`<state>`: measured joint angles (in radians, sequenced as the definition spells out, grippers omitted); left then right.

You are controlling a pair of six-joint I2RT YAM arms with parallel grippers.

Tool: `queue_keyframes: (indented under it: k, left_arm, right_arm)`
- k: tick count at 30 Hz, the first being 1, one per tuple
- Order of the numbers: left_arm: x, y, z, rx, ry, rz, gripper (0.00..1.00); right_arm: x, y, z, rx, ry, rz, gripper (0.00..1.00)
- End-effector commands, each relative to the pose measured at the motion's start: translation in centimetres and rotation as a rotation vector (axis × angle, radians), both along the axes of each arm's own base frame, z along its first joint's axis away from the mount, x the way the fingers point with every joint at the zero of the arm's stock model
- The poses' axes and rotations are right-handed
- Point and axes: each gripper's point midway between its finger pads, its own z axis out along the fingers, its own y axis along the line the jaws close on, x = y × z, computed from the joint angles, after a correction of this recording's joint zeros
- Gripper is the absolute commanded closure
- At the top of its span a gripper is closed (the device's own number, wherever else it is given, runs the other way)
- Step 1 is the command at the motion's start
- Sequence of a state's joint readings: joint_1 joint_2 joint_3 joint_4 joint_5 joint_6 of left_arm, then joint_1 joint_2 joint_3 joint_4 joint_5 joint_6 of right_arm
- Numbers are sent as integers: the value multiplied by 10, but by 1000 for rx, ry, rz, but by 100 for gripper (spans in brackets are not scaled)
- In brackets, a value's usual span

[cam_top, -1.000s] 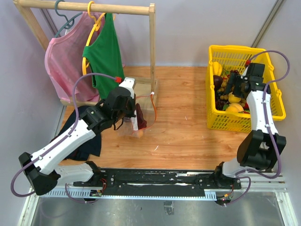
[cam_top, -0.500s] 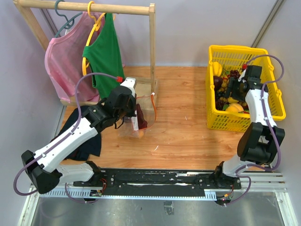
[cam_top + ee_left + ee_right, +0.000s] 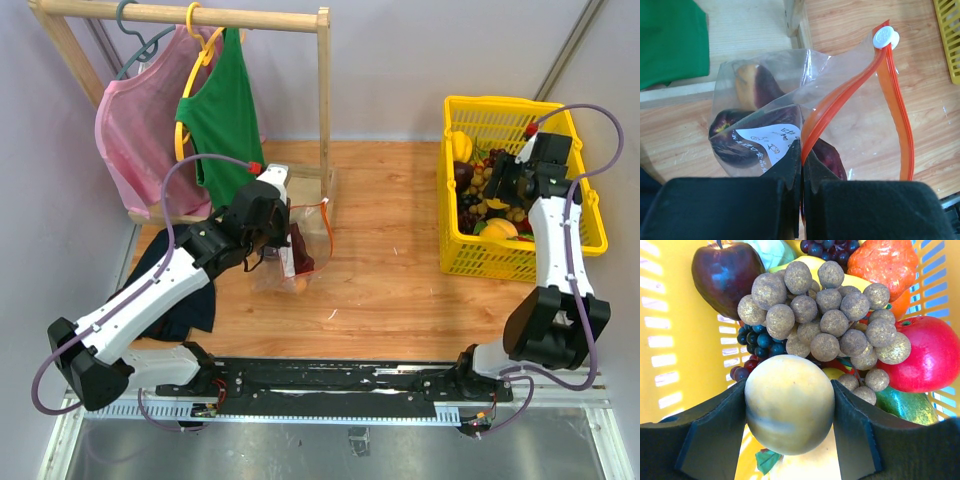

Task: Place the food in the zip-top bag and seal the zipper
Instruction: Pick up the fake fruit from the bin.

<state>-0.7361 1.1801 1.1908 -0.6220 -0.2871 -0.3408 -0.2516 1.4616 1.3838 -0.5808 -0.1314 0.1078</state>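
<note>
The clear zip-top bag (image 3: 855, 120) hangs from my left gripper over the wooden table by the rack's foot, also in the top view (image 3: 305, 250). Its orange-red zipper (image 3: 840, 97) stands open, with a white slider (image 3: 885, 37) at the far end. A dark purple fruit (image 3: 732, 145) and an orange-yellow one (image 3: 745, 80) lie inside, behind the white label (image 3: 771, 142). My left gripper (image 3: 801, 160) is shut on the zipper strip at the bag's mouth. My right gripper (image 3: 789, 410) is in the yellow basket (image 3: 590, 235), shut on a round pale yellow fruit (image 3: 789, 395).
The basket holds a cluster of tan balls (image 3: 830, 315), a dark red apple (image 3: 727, 275), a red fruit (image 3: 930, 357) and grapes. A wooden clothes rack (image 3: 323, 110) with pink and green shirts stands behind the bag. A dark cloth (image 3: 180, 290) lies at the left.
My right wrist has shifted slightly toward the back right over the basket. The left arm and the bag have hardly moved.
</note>
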Motion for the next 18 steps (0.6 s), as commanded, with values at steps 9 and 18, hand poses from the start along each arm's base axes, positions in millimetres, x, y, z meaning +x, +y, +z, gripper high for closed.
queue_keyframes:
  k: [9,18]
  left_arm:
    - [5,-7,1,-36,-6,-30,100]
    - [5,-7,-1,-40,1,-40,100]
  right_arm:
    - [-10,17,89,-5,-235,17,50]
    - [-30,82,135,39,-367,197,51]
